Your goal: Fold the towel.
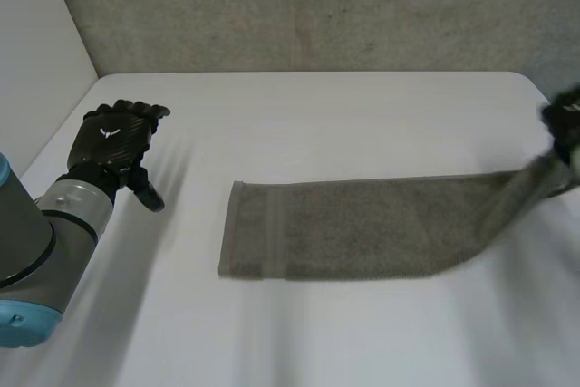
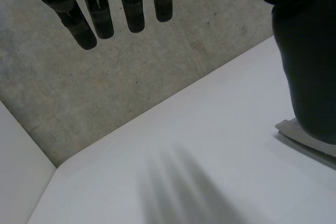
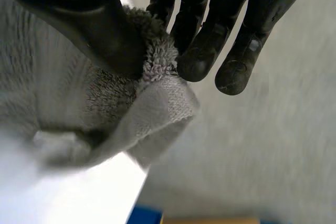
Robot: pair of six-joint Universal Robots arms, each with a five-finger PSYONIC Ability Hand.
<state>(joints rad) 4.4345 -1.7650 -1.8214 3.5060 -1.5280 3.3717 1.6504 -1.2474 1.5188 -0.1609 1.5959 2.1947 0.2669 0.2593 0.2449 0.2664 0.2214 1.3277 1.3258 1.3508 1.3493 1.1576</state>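
Grey terry towel [image 1: 362,228] sagged soft and limp, its end pinched in the right hand [image 1: 566,124], the left hand [image 1: 113,138] with fingers [image 2: 134,14] straight.

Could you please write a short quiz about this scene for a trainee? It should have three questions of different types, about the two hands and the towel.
1. Missing word: the left hand, apart from the towel, is ____ (open or shut).
2. Which end of the towel is raised off the table? A. the end at the right hand; B. the end nearer the left hand; C. neither end.
3. True or false: both hands hold the towel.

Key: 1 open; 2 A; 3 false.
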